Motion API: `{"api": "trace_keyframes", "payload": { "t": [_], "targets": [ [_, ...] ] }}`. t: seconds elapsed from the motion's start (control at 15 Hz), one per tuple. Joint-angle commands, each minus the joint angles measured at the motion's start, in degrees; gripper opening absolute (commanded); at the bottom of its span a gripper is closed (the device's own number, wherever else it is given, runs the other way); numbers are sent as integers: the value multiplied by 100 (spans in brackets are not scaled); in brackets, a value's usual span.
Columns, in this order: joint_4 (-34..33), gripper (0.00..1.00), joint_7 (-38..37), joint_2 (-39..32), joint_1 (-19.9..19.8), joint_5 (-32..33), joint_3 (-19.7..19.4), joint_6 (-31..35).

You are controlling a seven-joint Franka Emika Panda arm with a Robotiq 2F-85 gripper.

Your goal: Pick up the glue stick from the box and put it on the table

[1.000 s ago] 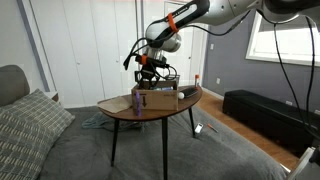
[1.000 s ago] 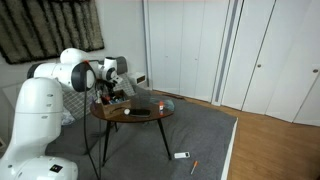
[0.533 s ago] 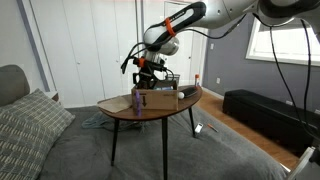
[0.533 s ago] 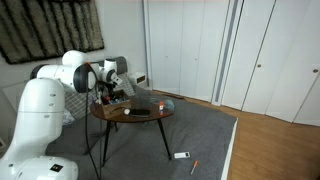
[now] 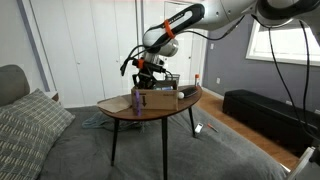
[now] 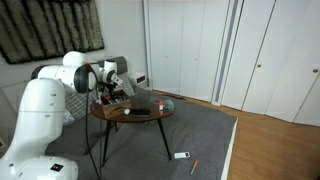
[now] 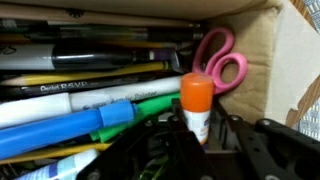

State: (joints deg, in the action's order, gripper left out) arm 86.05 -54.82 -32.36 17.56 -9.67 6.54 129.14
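Elbow down slightly since a second ago. Gripper [image 5: 150, 73] over cardboard box [image 5: 157, 98], jaws apparently closed on glue stick. Orange-capped glue stick [image 7: 197, 106] lies inside among markers [image 7: 90, 98], beside pink scissors [image 7: 223, 60]. Lift straight.

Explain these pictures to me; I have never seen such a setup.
The white machine is a robot arm with a two-fingered gripper at its end. Two pictures come from cameras standing in the room; the third from a camera on the wrist. On the round wooden table stands a cardboard box holding markers, pink-handled scissors and an orange-capped glue stick. The gripper hangs in the box, apparently closed on the glue stick.
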Motion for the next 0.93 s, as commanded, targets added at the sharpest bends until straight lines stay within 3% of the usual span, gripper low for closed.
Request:
{"api": "trace_keyframes", "payload": {
  "t": [0.0, 0.53, 0.87],
  "targets": [
    [-11, 12, -293, 170, 96, 20, -87, 10],
    [-69, 11, -874, 944, -323, -709, 26, -1296],
    [-16, 10, -675, 1404, -983, -1951, 69, -1829]
  ]
}}
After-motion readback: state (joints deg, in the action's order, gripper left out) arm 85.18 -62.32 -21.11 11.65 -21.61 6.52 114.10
